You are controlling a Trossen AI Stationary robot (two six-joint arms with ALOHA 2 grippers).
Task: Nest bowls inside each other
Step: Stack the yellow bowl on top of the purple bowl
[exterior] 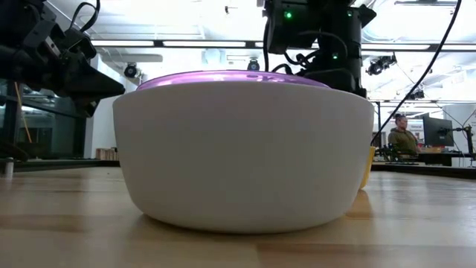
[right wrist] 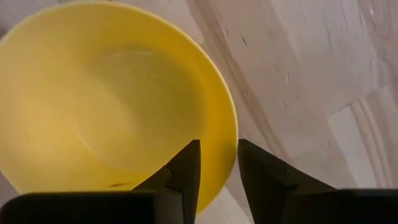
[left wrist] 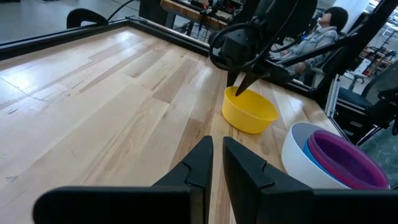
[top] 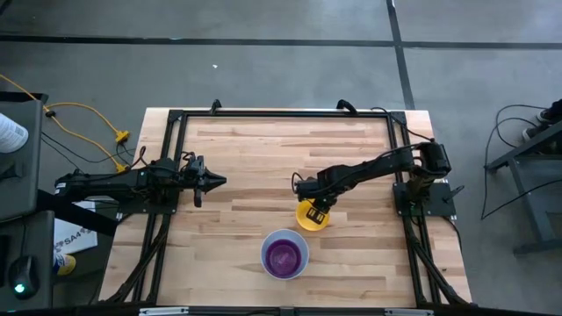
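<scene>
A yellow bowl (top: 313, 215) stands upright on the wooden table, right of centre. My right gripper (right wrist: 217, 165) points straight down over the bowl's far-side rim, open, with one finger above the bowl's inside and the other outside it. Nearer the front edge stands a white bowl (top: 284, 254) holding a blue bowl (left wrist: 309, 149) and, inside that, a purple bowl (left wrist: 345, 163). My left gripper (top: 218, 182) waits level above the table's left part, shut, with nothing in it.
A black frame (top: 281, 114) runs round the table's edges. Bare wood (left wrist: 93, 106) lies between my left gripper and the bowls. In the room beyond the table a person (exterior: 404, 138) sits at a desk.
</scene>
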